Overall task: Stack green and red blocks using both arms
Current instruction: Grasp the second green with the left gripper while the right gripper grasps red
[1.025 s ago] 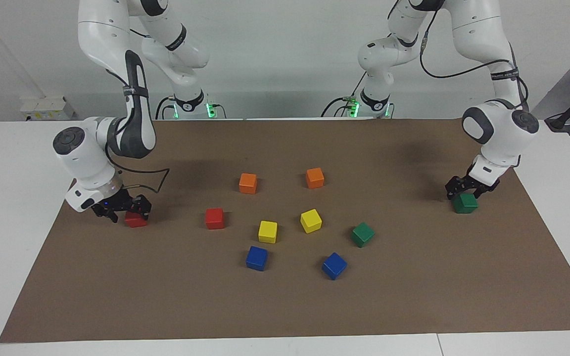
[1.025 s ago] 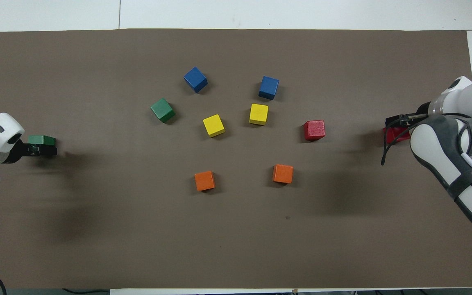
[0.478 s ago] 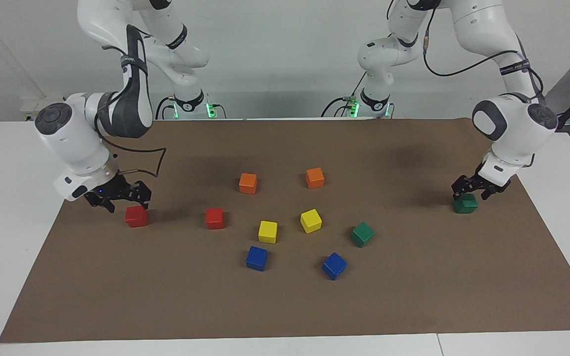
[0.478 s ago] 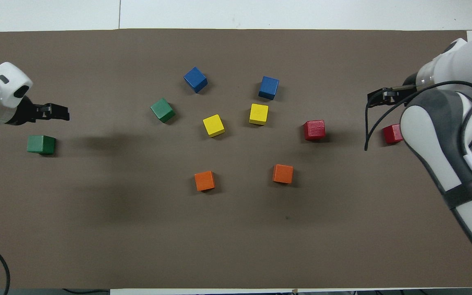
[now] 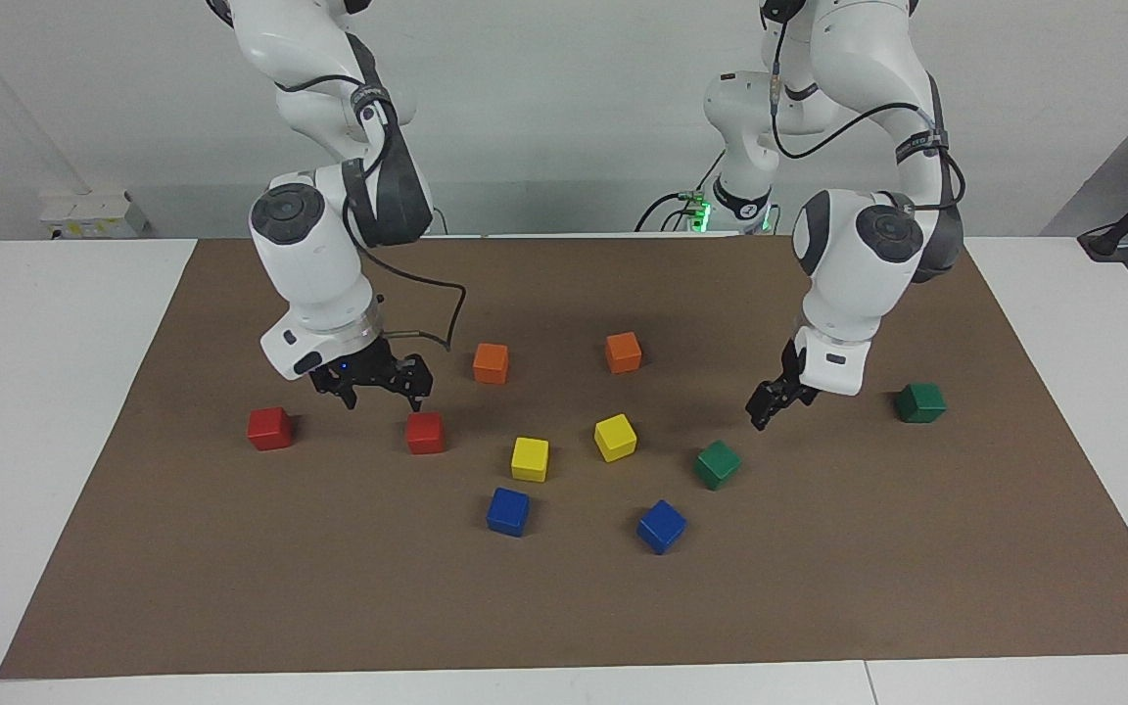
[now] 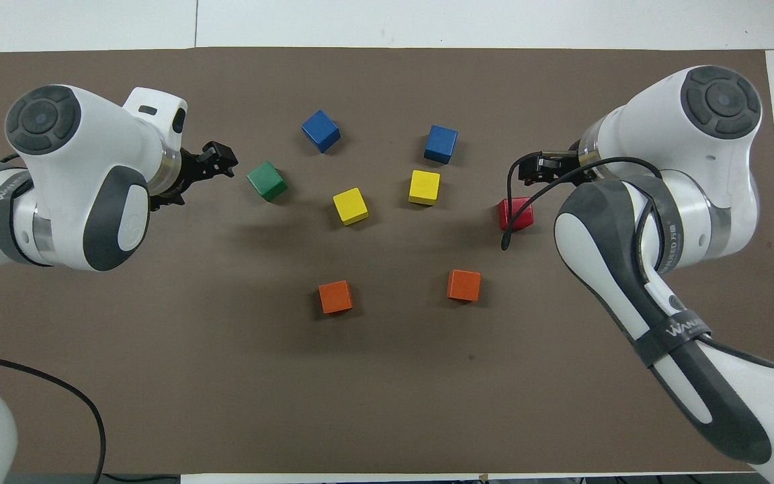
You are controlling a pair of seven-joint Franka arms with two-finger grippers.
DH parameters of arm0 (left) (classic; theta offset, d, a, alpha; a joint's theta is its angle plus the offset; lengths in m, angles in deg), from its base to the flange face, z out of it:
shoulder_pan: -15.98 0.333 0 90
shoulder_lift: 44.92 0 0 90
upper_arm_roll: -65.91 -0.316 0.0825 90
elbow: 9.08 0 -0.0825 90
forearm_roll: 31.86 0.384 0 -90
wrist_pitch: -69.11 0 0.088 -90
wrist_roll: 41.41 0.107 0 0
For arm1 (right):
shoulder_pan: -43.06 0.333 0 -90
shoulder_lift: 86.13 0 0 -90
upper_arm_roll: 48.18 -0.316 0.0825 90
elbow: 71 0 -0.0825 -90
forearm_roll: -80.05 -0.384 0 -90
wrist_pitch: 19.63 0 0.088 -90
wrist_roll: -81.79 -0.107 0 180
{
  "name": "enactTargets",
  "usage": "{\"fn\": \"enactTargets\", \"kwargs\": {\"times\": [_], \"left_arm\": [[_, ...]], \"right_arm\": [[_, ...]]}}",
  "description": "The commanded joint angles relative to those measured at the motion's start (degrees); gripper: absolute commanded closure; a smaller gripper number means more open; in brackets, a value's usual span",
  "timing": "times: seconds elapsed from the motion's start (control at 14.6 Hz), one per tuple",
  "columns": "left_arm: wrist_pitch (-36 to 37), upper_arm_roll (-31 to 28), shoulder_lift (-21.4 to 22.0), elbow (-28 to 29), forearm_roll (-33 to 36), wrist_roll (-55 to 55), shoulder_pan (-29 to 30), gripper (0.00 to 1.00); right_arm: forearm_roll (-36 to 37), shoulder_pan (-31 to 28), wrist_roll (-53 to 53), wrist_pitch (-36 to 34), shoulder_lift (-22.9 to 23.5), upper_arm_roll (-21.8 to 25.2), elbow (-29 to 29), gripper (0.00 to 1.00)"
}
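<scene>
two arms: both up over the mat, neither carrying anything.
orange cubes (image 5: 491, 362): nearest the robots, not part of the task.
right gripper (image 5: 374, 384): fingers spread, empty, over the mat beside the inner red (image 5: 425, 432), not touching it.
left gripper (image 5: 770, 401): empty; fingers spread; over the mat beside the inner green (image 5: 717, 463), apart from it.
outer red (image 5: 269, 428): alone on the mat toward the right arm's end, well apart from the inner red.
outer green (image 5: 920, 402): alone toward the left arm's end, well apart from the inner green; hidden under the left arm in the overhead view.
yellow cubes (image 5: 530, 458): between the inner red and inner green.
blue cubes (image 5: 508, 511): farthest out.
progress: judged early, no block stacked yet.
risk one: inner green sits turned on the mat; fingers not turned to match could push or twist it.
risk two: a drop off centre could nudge the inner red away.
risk three: an off-square release on the outer block could topple the stack.
</scene>
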Motion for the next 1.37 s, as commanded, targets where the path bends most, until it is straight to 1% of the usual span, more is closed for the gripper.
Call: {"fn": "enactTargets", "kwargs": {"times": [0.0, 0.07, 0.14, 0.41, 0.82, 1.09, 1.3], "left_arm": [[-0.1, -1.1, -5.4, -4.9, 0.0, -9.1, -2.9, 0.00], [-0.2, -1.2, -8.0, -7.2, 0.4, -12.7, -4.0, 0.00], [-0.2, -1.1, -9.6, -8.9, 1.4, -16.0, -4.2, 0.00], [-3.1, -1.0, -12.5, -9.3, 1.9, -23.5, -4.4, 0.00], [-7.7, -1.0, -13.0, -8.4, 2.1, -27.2, -4.2, 0.00], [-7.4, -1.0, -13.8, -8.4, 3.0, -27.2, -4.6, 0.00], [-7.8, -1.0, -14.0, -7.4, 4.1, -27.1, -5.5, 0.00]], "right_arm": [[0.4, 1.5, -4.4, 3.8, -0.1, 0.1, 3.2, 0.00], [0.4, 1.6, -4.5, 5.5, -0.1, 0.1, 4.6, 0.00], [0.4, 1.6, -4.6, 6.5, 0.0, 0.1, 5.4, 0.00], [0.5, 2.0, -4.6, 10.1, 0.1, 0.1, 8.3, 0.00], [0.5, 2.0, -4.4, 14.8, 0.9, 0.1, 11.3, 0.00], [0.5, 2.0, -3.9, 15.9, 1.3, 0.1, 12.4, 0.00], [0.5, 2.0, -2.5, 20.0, 1.6, 0.1, 15.3, 0.00]]}}
